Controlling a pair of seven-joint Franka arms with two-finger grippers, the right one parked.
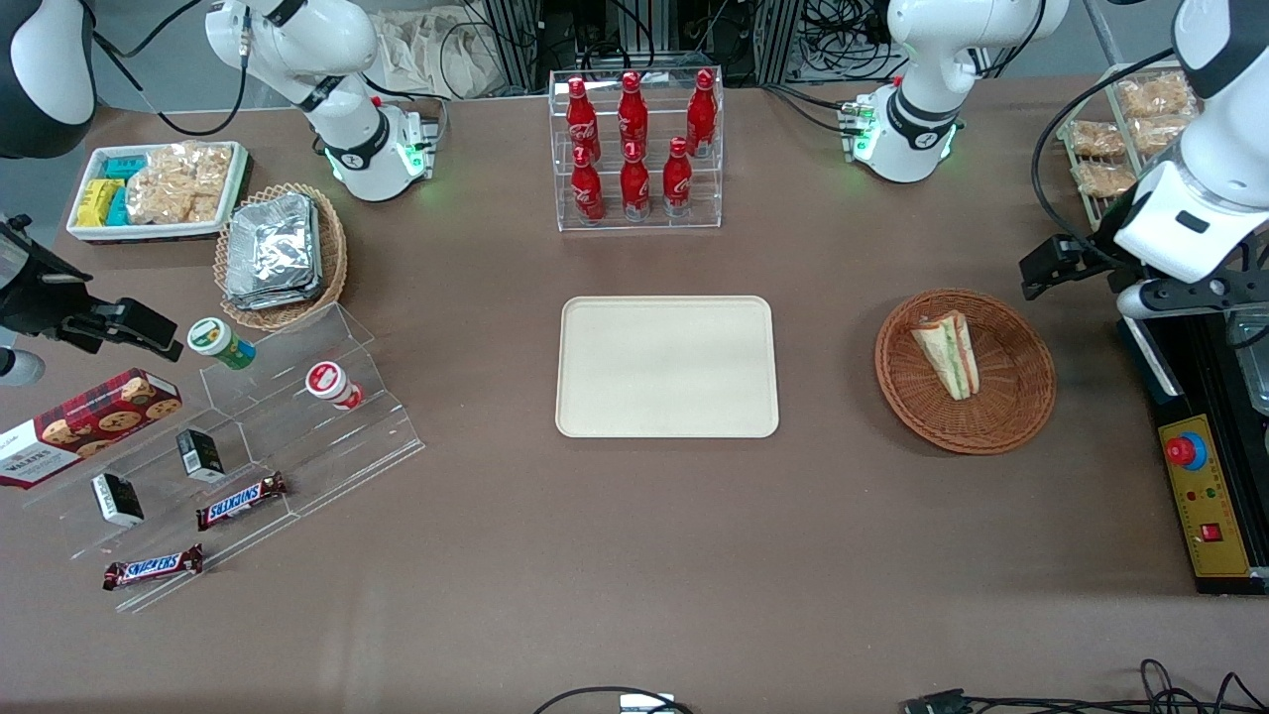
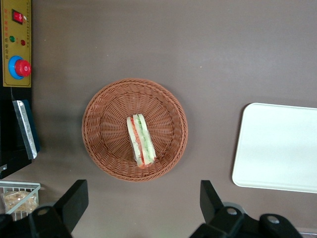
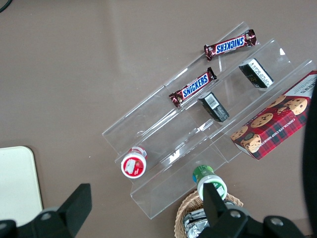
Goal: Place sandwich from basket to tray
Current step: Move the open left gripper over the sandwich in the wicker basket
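The sandwich (image 1: 949,354), a white bread wedge with green and pink-orange filling, lies in the round reddish-brown basket (image 1: 1021,397) toward the working arm's end of the table. The cream tray (image 1: 666,367) sits bare at the table's middle. My left gripper (image 1: 1043,270) hangs above the table beside the basket, a little farther from the front camera than it. In the left wrist view the gripper (image 2: 143,203) is open wide with nothing between its fingers (image 2: 74,201). That view looks down on the sandwich (image 2: 140,140), the basket (image 2: 104,129) and the tray's edge (image 2: 277,148).
A clear rack of red bottles (image 1: 636,149) stands farther from the front camera than the tray. A yellow control box (image 1: 1205,496) lies at the working arm's end. Toward the parked arm's end are a clear stepped stand (image 1: 248,436), a tan basket of foil packets (image 1: 278,253) and a white tub (image 1: 159,188).
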